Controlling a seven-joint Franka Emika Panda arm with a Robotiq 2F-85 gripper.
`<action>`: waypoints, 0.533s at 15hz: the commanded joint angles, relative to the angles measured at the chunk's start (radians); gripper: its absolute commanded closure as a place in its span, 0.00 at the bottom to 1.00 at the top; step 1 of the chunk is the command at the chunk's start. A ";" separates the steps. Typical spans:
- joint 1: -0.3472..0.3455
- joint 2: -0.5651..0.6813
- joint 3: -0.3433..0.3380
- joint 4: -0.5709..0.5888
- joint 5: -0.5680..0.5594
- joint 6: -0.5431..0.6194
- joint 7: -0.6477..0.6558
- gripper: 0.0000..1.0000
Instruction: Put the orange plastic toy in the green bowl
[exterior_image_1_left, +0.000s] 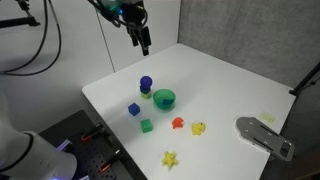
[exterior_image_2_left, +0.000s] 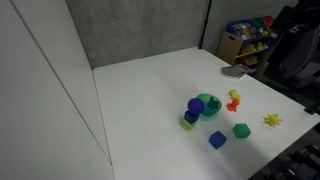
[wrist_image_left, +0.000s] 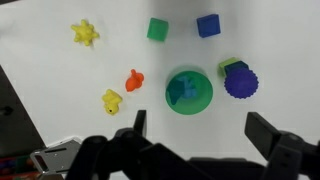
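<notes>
The orange plastic toy (wrist_image_left: 134, 79) lies on the white table, left of the green bowl (wrist_image_left: 189, 91) in the wrist view. It also shows in both exterior views (exterior_image_1_left: 178, 123) (exterior_image_2_left: 232, 104), close beside the bowl (exterior_image_1_left: 164, 98) (exterior_image_2_left: 208, 106). The bowl holds a small teal piece. My gripper (wrist_image_left: 196, 128) is open and empty, high above the table and over the bowl's near side. In an exterior view the gripper (exterior_image_1_left: 144, 42) hangs well above the table's far part.
A yellow toy (wrist_image_left: 112, 100) lies next to the orange one, another yellow star (wrist_image_left: 85, 34) farther off. A green cube (wrist_image_left: 157, 29), a blue cube (wrist_image_left: 208, 25) and a purple ridged piece (wrist_image_left: 240, 82) lie around the bowl. A grey metal plate (exterior_image_1_left: 265, 136) sits at the table edge.
</notes>
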 joint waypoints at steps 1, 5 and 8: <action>-0.032 0.142 -0.013 0.090 -0.042 0.019 0.065 0.00; -0.054 0.267 -0.045 0.119 -0.080 0.055 0.150 0.00; -0.059 0.361 -0.077 0.135 -0.111 0.095 0.217 0.00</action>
